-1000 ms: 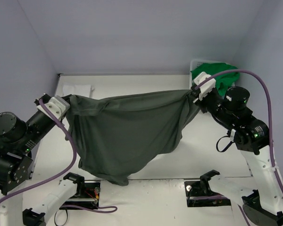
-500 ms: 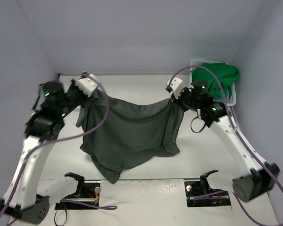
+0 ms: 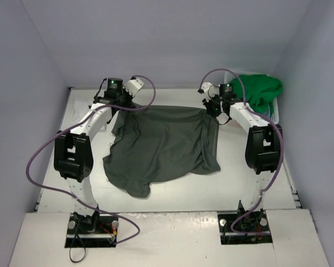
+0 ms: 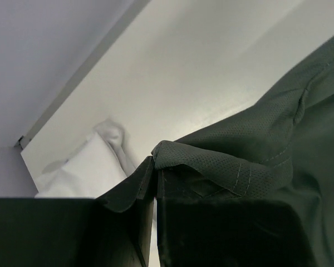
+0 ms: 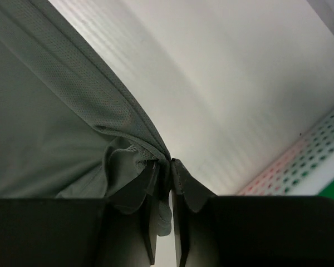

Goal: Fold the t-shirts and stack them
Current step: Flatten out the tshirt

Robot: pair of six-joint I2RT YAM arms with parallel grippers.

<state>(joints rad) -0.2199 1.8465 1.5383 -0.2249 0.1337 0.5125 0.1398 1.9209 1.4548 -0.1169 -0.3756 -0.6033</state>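
Grey shirt [image 3: 161,144] lies spread on the table [image 3: 256,189], bit rumpled, far corners pinched by left gripper [image 4: 155,167] and right gripper [image 5: 170,164]. Left wrist also shows a white shirt [image 4: 86,169]; right wrist, probably the basket [image 5: 306,161]

The dark grey t-shirt [image 3: 161,146] was plain charcoal, and up close its cloth showed a fine pinhole weave. The green t-shirt [image 3: 260,92] at the worktop's far right corner was bright and unpatterned. The white t-shirt [image 4: 80,173] was plain. The worktop [image 3: 200,190] was white. The laundry basket [image 5: 317,151] was white and dotted with small holes. The cables [image 3: 27,166] were purple.
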